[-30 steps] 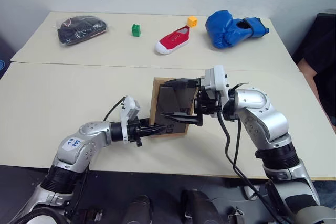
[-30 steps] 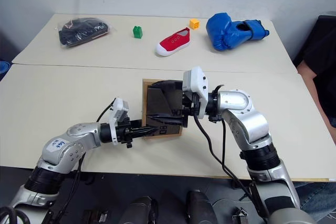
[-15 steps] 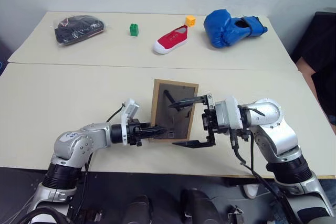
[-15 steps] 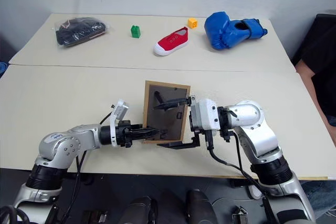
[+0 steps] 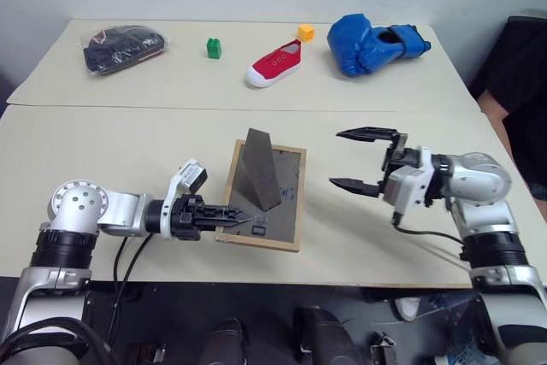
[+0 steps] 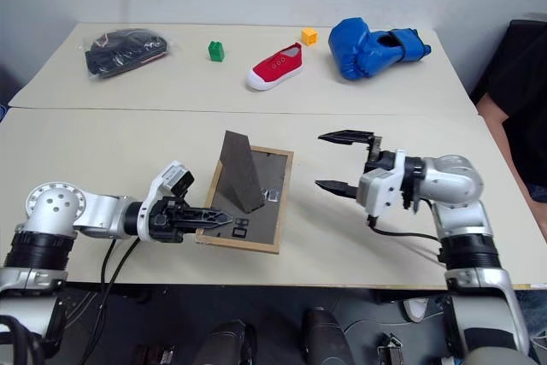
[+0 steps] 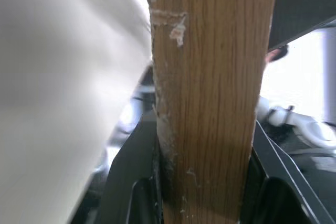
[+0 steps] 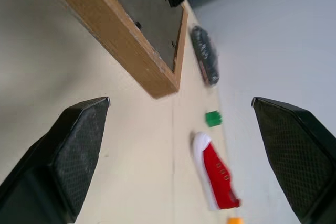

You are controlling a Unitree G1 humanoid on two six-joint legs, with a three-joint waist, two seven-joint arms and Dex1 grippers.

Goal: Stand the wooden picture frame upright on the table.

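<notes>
The small light-wood picture frame (image 5: 265, 198) lies back-up near the front edge of the cream-beige counter (image 5: 128, 151), its dark grey stand raised. The left end effector (image 5: 229, 214) is clenched on its near-left edge. The right end effector (image 5: 363, 160) hangs released just beside it.

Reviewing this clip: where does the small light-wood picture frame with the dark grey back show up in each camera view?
Left eye view: the light-wood picture frame, near the front table edge, stand folded out.
Right eye view: same spot.
Left wrist view: its wooden edge, clamped between the left gripper's fingers.
Right wrist view: a frame corner.
Shared landmark: the red canvas shoe on the far tabletop.
</notes>
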